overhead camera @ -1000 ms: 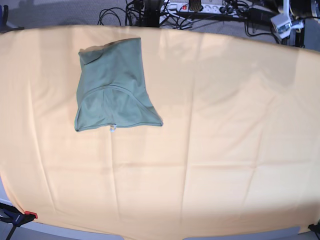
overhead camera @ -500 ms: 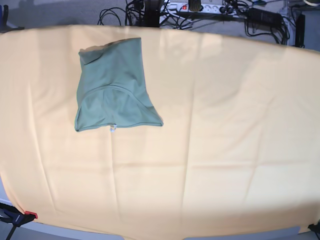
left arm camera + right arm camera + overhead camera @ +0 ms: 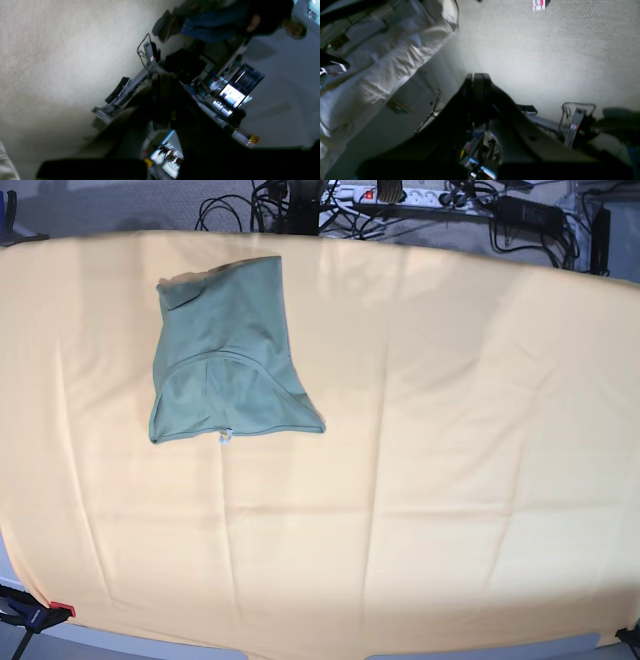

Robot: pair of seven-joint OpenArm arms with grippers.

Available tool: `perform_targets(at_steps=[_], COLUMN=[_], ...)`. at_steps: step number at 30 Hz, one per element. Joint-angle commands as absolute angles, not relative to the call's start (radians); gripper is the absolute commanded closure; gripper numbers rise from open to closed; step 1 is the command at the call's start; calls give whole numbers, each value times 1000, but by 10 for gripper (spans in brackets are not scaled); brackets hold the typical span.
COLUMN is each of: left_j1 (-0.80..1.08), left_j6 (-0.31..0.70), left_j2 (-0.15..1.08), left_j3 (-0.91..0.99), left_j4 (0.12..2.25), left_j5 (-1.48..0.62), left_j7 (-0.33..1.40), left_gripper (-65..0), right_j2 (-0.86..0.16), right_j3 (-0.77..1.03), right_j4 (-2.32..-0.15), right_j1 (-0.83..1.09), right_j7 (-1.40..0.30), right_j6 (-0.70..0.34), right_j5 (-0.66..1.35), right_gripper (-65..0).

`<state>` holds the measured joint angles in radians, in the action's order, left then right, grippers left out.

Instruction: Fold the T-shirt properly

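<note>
The sage-green T-shirt (image 3: 228, 350) lies folded into a compact, roughly trapezoid bundle on the far left part of the yellow-orange cloth (image 3: 420, 460), with a small white tag at its near edge. Neither gripper shows in the base view. In the left wrist view my left gripper (image 3: 163, 81) is a dark shape with its jaws together, pointing out at the room and holding nothing. My right gripper (image 3: 477, 77) is likewise shut and empty, aimed at carpeted floor. The T-shirt is out of both wrist views.
Cables and a power strip (image 3: 390, 194) lie on the floor beyond the table's far edge. A red-tipped clamp (image 3: 45, 612) grips the front left corner. A lit monitor (image 3: 238, 87) and people stand in the room around the arms.
A white part of the arm at the base view's far right corner has left the picture. The T-shirt and cloth have not moved.
</note>
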<state>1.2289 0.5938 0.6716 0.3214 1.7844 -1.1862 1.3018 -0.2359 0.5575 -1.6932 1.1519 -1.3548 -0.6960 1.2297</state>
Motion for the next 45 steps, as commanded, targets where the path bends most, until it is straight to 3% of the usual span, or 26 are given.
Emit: perform_targets(at_steps=[1, 12, 20, 23, 26, 32, 36, 45], left_j1=[1207, 877, 629, 537, 446, 327, 273, 237], left_j6=[598, 598, 575, 569, 514, 350, 240, 137], left_j2=[668, 562, 455, 419, 379, 286, 208, 94], left_j3=[326, 319, 230, 143, 56, -26, -25, -24], left_j4=[1762, 1367, 1085, 979, 874, 678, 559, 472], left_j5=[-1207, -1005, -720, -629, -510, -254, -135, -102], left_j7=[1298, 1126, 823, 699, 570, 153, -85, -161], left_gripper=[0, 0, 0, 0, 0, 0, 0, 0], right_j2=[-260, -352, -346, -346, -338, -275, -226, -151], right_j3=[538, 240, 54, -22, -90, -164, -166, -166], right_j4=[-1673, -1340, -1151, -1080, -995, -778, -619, -538], right_j1=[1155, 879, 686, 607, 529, 398, 331, 297], right_j7=[-1348, -1069, -677, -538, -407, -141, 109, 139], right_j6=[-698, -698, -698, -617, -526, -340, -304, -313], right_j5=[1209, 867, 554, 435, 329, 130, 47, 43], right_gripper=[0, 0, 0, 0, 0, 0, 0, 0])
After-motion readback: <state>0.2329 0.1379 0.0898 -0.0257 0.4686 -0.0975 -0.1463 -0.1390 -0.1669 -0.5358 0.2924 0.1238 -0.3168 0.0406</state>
